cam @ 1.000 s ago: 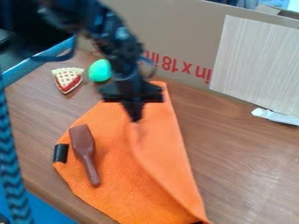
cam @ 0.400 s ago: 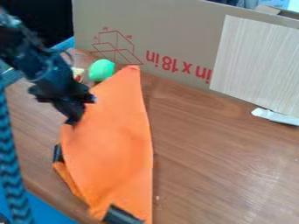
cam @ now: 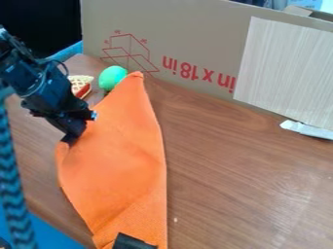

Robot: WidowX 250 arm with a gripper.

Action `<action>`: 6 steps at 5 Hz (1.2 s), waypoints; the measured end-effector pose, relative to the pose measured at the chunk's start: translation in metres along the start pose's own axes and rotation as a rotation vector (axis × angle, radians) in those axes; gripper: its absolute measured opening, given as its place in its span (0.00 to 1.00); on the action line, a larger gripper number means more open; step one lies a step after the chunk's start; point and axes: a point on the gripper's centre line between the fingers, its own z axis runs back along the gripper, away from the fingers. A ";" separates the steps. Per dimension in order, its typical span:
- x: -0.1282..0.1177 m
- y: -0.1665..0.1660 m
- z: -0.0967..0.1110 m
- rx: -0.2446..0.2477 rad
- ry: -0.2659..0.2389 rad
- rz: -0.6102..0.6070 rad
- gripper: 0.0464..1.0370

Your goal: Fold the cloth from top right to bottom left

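Note:
The gripper (cam: 69, 139) is at the left of the view, low over the wood, shut on the left edge of the orange cloth (cam: 120, 155). The cloth lies folded over itself in a long shape, its narrow tip beside the green ball and its lower end at the view's bottom edge. A black patch (cam: 133, 242) shows on that lower end. The brown spatula is hidden, and the cloth covers the place where it lay.
A green ball (cam: 112, 77) and a toy pie slice (cam: 81, 85) lie at the upper left of the table (cam: 228, 160). Behind stands a cardboard box (cam: 189, 34) with a pale board (cam: 286, 73). A blue patterned strip (cam: 14, 194) runs down the left.
The gripper has swung from the upper middle to the left, pulling the cloth's edge over the spatula and the left black tab. The cloth's right side has moved leftward, baring more table.

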 end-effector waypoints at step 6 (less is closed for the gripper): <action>0.041 0.051 0.056 0.158 0.067 0.145 0.96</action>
